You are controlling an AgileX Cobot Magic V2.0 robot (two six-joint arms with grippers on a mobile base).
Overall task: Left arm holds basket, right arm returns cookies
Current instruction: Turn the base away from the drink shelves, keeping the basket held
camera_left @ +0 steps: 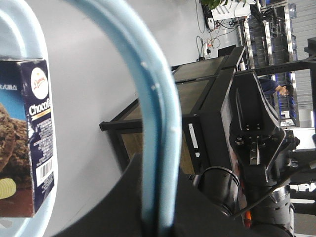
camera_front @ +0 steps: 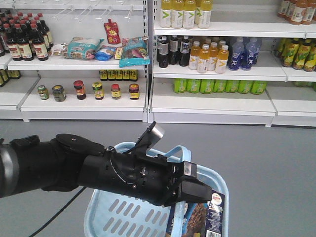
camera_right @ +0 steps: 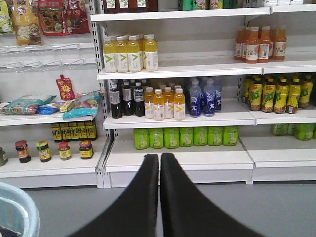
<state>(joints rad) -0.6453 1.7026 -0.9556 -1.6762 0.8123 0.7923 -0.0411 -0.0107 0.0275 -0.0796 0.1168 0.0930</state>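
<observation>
While the thick black cylindrical left arm (camera_front: 74, 165) reaches across the light blue slotted plastic basket (camera_front: 106, 217), its hand (camera_front: 190, 190) sits on the basket's blue hoop handle (camera_left: 158, 123). The left wrist view shows the hoop running down into the black hand body. I judge it clamped on the handle, though the fingers themselves are hidden. The basket hangs above the grey floor (camera_front: 276, 163), mouth up, likely so the other arm can reach in.

The dark navy rectangular cookie carton (camera_front: 210, 217) stands on end inside the basket, at the end on the robot's right and just beside the left hand's tip. That end is probably the easiest for the right arm to reach.

The blocky black right hand (camera_right: 159, 163) has its two fingers (camera_right: 143, 197) pressed together with nothing between them. It is outside the basket, whose rim (camera_right: 15, 207) shows only at the lower left corner of that view. The hand points at the white store shelving (camera_right: 177, 155) beyond the basket.

My read is that the task is barely started, with the cookies not yet picked. The next move needs the right hand to spread and come down over the carton's top. Clearance looks tight, with the hoop, the left hand and the basket wall crowding the carton. I cannot tell which shelf the carton belongs on.
</observation>
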